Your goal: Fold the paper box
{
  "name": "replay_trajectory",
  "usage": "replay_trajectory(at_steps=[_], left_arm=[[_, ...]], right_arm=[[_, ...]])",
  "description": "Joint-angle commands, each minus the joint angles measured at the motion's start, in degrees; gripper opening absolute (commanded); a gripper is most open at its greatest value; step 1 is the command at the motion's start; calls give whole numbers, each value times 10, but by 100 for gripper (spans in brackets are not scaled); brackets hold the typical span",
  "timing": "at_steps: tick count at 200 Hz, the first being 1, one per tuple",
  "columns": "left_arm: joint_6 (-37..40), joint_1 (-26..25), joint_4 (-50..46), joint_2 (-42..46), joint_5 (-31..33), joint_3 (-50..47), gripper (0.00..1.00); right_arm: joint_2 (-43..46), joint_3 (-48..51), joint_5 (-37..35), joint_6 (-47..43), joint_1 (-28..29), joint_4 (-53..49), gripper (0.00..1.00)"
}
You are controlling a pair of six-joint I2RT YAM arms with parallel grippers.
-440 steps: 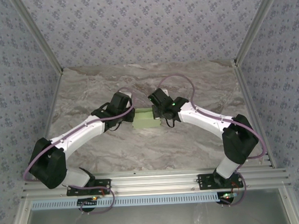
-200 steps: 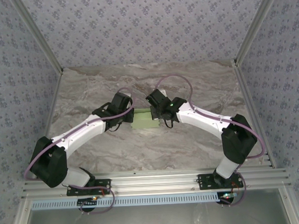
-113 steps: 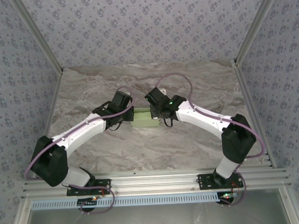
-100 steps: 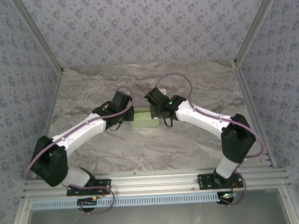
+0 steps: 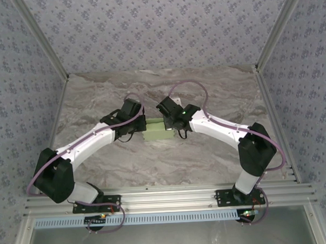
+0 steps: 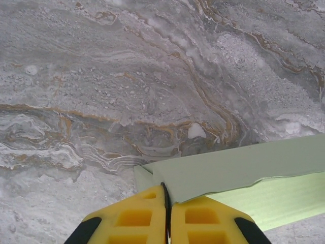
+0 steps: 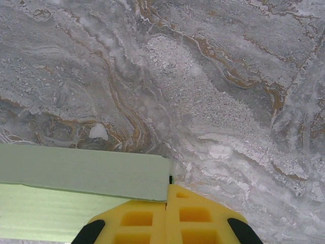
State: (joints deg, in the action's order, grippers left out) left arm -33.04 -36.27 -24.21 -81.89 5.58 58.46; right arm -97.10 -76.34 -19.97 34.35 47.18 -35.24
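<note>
A pale green paper box point(image 5: 157, 133) sits at the middle of the marbled desk point(image 5: 216, 92), between the two arms, with its long axis running left to right. The left gripper point(image 6: 166, 195) is pinched together on the box's left end, and the right gripper point(image 7: 167, 195) is pinched together on its right end. Seen from the left wrist the card stretches away rightward; from the right wrist, leftward. Both arms are equally near, so I judge the next fold must work along that shared span.
</note>
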Motion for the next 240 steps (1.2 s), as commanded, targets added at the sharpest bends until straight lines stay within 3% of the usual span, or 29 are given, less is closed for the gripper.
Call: replay_trajectory(at_steps=[1,55,74,118,240], left_arm=[[-29,1,15,-6,-33,23,9],[-41,6,-3,-6,-27,33,11],[-45,11,-4,-6,-22,33,10],[-46,13,8,-7,-28,23,8],[-71,17,-6,-9,-35,30,7]], right_arm=[[-13,-9,-10,13,6,-27,4],[-16,-7,-13,11,7,-25,4],[-18,-7,-1,11,4,-25,13],[-16,-5,19,8,0,-21,18],[-38,10,-1,22,8,-7,17]])
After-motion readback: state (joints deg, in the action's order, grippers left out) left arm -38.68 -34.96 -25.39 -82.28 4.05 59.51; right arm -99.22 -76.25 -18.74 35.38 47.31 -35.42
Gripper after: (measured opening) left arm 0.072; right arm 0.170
